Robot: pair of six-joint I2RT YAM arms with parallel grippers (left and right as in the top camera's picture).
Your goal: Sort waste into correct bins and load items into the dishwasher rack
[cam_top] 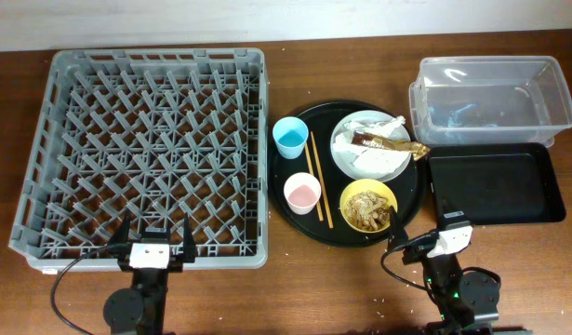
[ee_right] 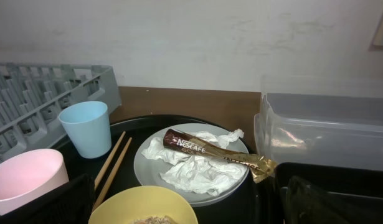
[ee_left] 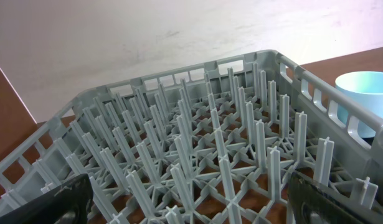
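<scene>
The grey dishwasher rack (cam_top: pixel 146 149) fills the left of the table. On a round black tray (cam_top: pixel 416 200) sit a white plate (cam_top: pixel 346 163) with crumpled napkins (cam_top: pixel 365 126) and a brown wrapper (cam_top: pixel 388 143), a yellow bowl (cam_top: pixel 367 206) of food scraps, a light-blue cup (cam_top: pixel 290 137), a pink cup (cam_top: pixel 302 194) and chopsticks (cam_top: pixel 318 181). The clear tub (cam_top: pixel 490 98) and the black rectangular tray (cam_top: pixel 495 186) stand at the right. My left gripper (cam_top: pixel 155 240) is open at the rack's near edge. My right gripper (cam_top: pixel 418 228) is open just in front of the bowl.
The rack's upright pegs (ee_left: pixel 210 143) rise right ahead of the left gripper. In the right wrist view the plate (ee_right: pixel 147 171), wrapper (ee_right: pixel 216 149), blue cup (ee_right: pixel 85 127), pink cup (ee_right: pixel 23 177) and bowl (ee_right: pixel 144 205) lie ahead, the tub (ee_right: pixel 328 130) at right.
</scene>
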